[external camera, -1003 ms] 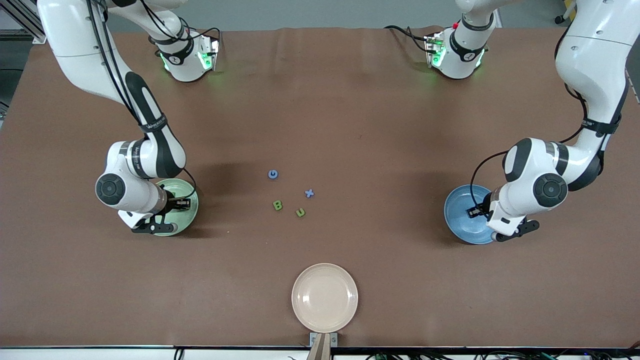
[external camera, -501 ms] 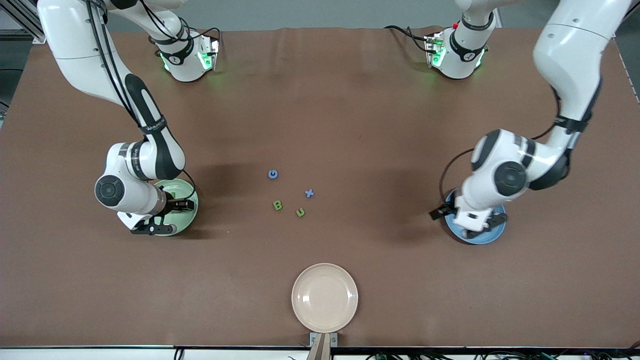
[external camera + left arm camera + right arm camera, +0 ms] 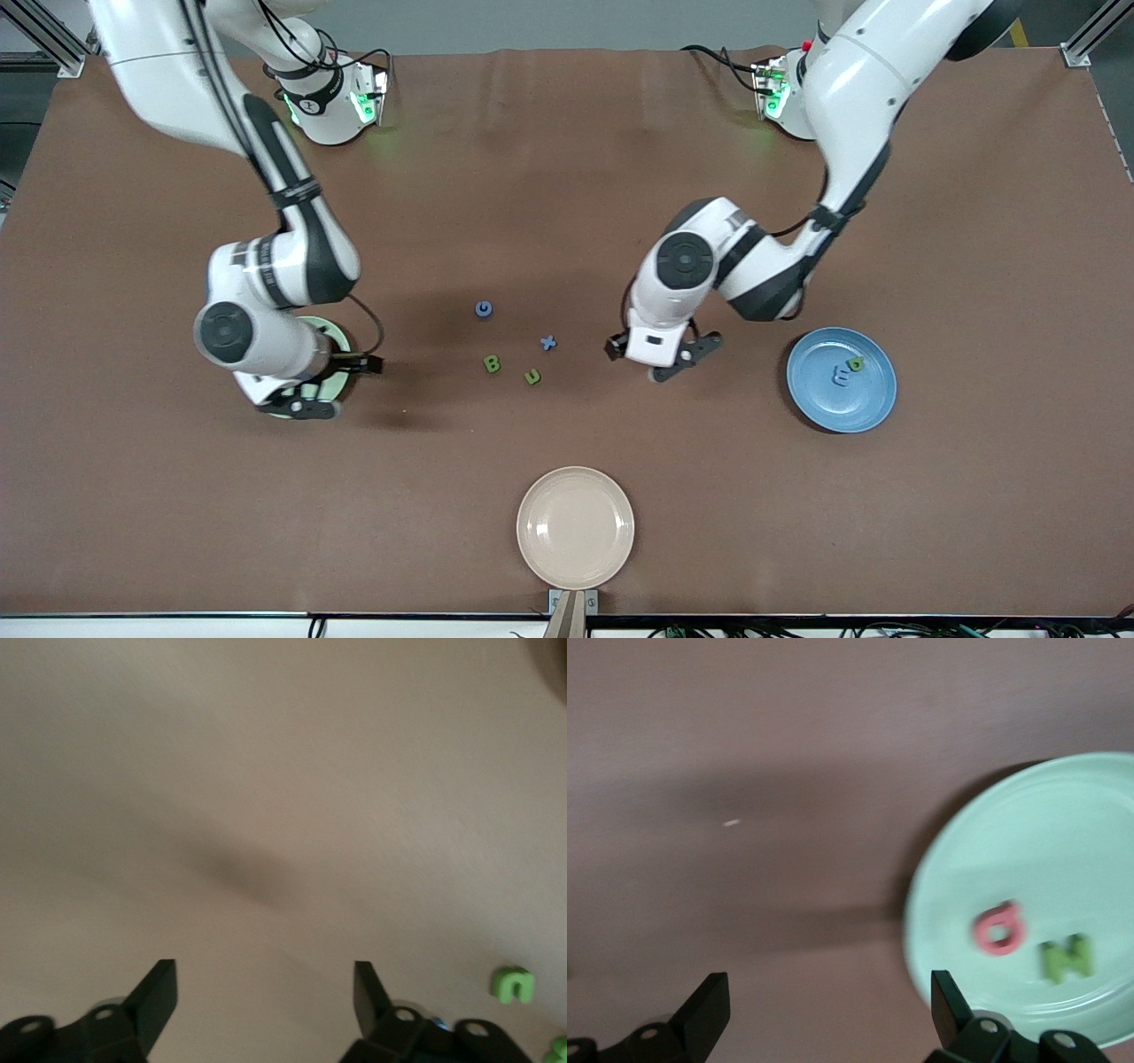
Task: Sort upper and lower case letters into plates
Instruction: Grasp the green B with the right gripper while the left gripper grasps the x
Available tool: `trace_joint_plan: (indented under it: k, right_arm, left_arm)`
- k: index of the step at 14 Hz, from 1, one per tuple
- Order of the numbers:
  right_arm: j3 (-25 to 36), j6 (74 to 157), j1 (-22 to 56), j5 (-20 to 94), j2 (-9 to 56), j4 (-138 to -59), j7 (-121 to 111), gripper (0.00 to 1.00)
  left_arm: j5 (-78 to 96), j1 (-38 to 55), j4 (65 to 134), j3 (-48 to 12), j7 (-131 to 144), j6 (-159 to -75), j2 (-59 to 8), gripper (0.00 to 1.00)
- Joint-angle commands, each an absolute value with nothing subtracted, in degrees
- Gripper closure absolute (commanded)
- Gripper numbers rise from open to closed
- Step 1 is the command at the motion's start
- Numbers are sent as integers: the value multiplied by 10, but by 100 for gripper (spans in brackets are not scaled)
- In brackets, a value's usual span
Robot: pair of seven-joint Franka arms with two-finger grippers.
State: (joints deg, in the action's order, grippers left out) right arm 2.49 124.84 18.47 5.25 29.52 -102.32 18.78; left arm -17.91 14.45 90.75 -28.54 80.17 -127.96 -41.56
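Four letters lie mid-table: blue G [image 3: 483,308], blue x [image 3: 548,342], green B [image 3: 492,363] and green u [image 3: 532,377]. The blue plate [image 3: 864,403] holds a green b [image 3: 855,362] and a blue E-like piece [image 3: 839,377]. The pale green plate [image 3: 337,384] is mostly hidden under my right arm. The right wrist view shows it [image 3: 1063,842] holding the pink-red Q [image 3: 998,927] and green N [image 3: 1066,957]. My right gripper [image 3: 359,362] is open and empty beside that plate's edge [image 3: 830,1005]. My left gripper [image 3: 613,347] is open and empty [image 3: 264,992], over bare table beside the x; the u [image 3: 513,984] shows nearby.
A cream-beige plate [image 3: 575,567] sits empty at the table edge nearest the front camera. Both arm bases stand along the edge farthest from it. The brown mat [image 3: 567,195] covers the table.
My left arm swung away from the blue plate to the middle letters, uncovering the b and E-like piece. My right gripper shifted off the green plate toward the middle.
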Motion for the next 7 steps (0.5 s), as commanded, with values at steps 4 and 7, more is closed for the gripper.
trace_joint_plan:
  k: [4,7]
  right_arm:
    - [30,1338,293,61,338,-1010,224,0]
    - [30,1405,322,61,372,-1011,259,2]
  left_arm:
    - [-173,231,777,-266,885,-1330,-523,38]
    - [-169,292,752,-213,910,-1342,-541,44]
